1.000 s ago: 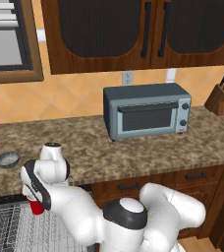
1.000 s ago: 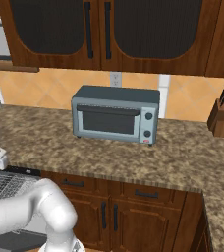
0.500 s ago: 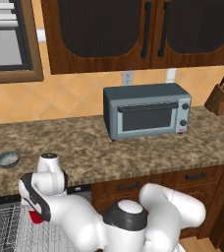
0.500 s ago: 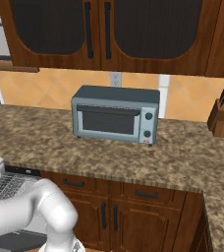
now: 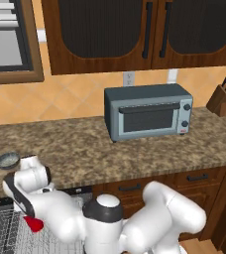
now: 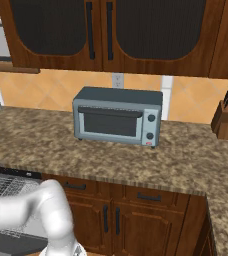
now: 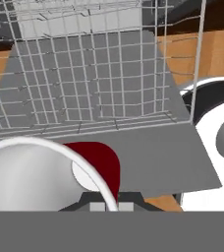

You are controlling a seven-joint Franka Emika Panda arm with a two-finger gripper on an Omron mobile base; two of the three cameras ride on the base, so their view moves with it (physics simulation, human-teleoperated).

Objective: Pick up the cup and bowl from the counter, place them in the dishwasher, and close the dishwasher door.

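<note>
The small red tapered plastic cup (image 5: 34, 224) hung low at the near left, pinched in the robot's two-finger gripper (image 7: 106, 203) over the white wire rack (image 7: 99, 74) of the open dishwasher (image 5: 16, 233). From the hand's own camera the cup's white rim (image 7: 60, 150) swept across the near foreground with the red wall behind it, and the dark finger tips sat tight against that wall, so I took the jaws to be closed on the cup. Beneath it lay the flat grey dishwasher door (image 7: 148, 157), dropped open, with the rack just beyond.

The cup looked light and stiff, with a smooth tapered wall that might slide in a loose pinch. A hold on the wall near the rim seemed right, and a low release, since an empty cup would tip easily on wire.

The small shallow grey metallic bowl (image 5: 7, 159) sat on the brown speckled granite counter (image 5: 135, 149) at its far left end, well apart from the grey toaster oven (image 5: 147, 110). It looked rigid and slick, with little height to grasp, so I judged a pinch across its pale rim the likeliest hold.

The left base camera gave the bowl and the cup together. The right base camera gave the oven, the wooden knife block (image 6: 225, 120) and a corner of the rack (image 6: 8, 185). The hand camera alone gave the grip and the door under it.
</note>
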